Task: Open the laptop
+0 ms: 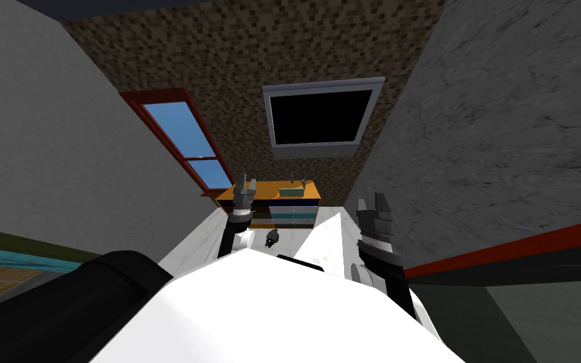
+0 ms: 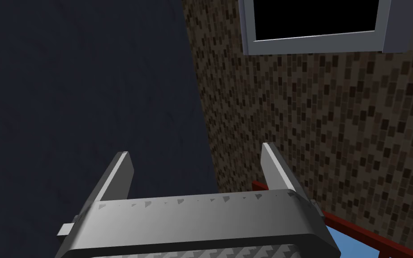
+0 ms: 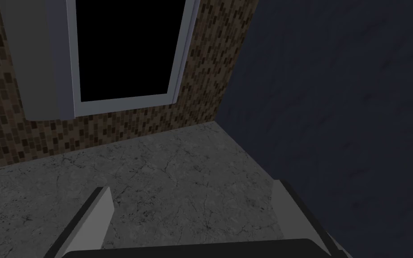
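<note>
Claws gape wide and empty: left gripper (image 2: 196, 156) and right gripper (image 3: 192, 188), both raised. One flat teal slab (image 1: 292, 188), perhaps the laptop, lies atop the orange drawer cabinet (image 1: 269, 207) ahead.

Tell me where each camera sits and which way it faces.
Head view: on the head, steeply down and forward at the orange cabinet; left hand, right hand show.
Left wrist view: on that hand, facing the brick wall; its open fingers show.
Right wrist view: on the right hand, same wall, open fingers showing.
All share the grey-framed black panel.
</note>
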Motion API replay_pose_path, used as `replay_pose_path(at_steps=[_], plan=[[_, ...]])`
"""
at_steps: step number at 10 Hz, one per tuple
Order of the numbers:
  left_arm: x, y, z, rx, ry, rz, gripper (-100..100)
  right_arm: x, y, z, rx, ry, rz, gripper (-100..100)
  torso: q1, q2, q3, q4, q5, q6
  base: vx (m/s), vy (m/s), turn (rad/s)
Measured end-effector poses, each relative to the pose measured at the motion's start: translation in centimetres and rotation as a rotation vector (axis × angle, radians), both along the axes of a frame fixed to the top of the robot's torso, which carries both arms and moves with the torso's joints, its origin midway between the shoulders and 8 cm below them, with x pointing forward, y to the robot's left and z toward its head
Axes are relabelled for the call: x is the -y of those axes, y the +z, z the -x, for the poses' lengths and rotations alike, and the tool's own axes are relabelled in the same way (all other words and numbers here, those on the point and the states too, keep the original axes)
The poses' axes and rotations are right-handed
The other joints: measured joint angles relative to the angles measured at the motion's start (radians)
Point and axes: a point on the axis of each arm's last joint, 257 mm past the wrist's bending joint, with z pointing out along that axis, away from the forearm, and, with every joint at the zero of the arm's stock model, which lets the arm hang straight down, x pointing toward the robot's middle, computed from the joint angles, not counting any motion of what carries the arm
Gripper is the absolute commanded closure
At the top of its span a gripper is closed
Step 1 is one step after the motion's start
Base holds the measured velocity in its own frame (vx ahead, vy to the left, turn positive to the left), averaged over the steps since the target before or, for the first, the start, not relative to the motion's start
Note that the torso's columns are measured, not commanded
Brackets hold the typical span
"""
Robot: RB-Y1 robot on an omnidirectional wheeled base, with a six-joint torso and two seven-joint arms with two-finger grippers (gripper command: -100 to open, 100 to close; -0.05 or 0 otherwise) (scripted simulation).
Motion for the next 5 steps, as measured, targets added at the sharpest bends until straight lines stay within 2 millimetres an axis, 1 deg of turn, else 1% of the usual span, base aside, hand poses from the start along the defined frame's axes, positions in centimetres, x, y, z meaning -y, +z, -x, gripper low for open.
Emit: replay_pose_path(at_steps=[1,2,5], plan=[[0.0,0.0,0.0,0.0,0.0,0.0,0,0.0,0.0,0.0,0.0,0.0,0.0,0,0.0,0.04,-0.082,0.041,0.0,0.0,0.0,0.0,0.0],[0.0,0.0,0.0,0.0,0.0,0.0,0,0.0,0.0,0.0,0.0,0.0,0.0,0,0.0,0.104,-0.209,0.105,0.0,0.0,0.0,0.0,0.0],[0.0,0.01,0.01,0.0,0.0,0.0,0,0.0,0.01,0.0,0.0,0.0,0.0,0,0.0,0.322,-0.644,0.322,0.0,0.0,0.0,0.0,0.0]])
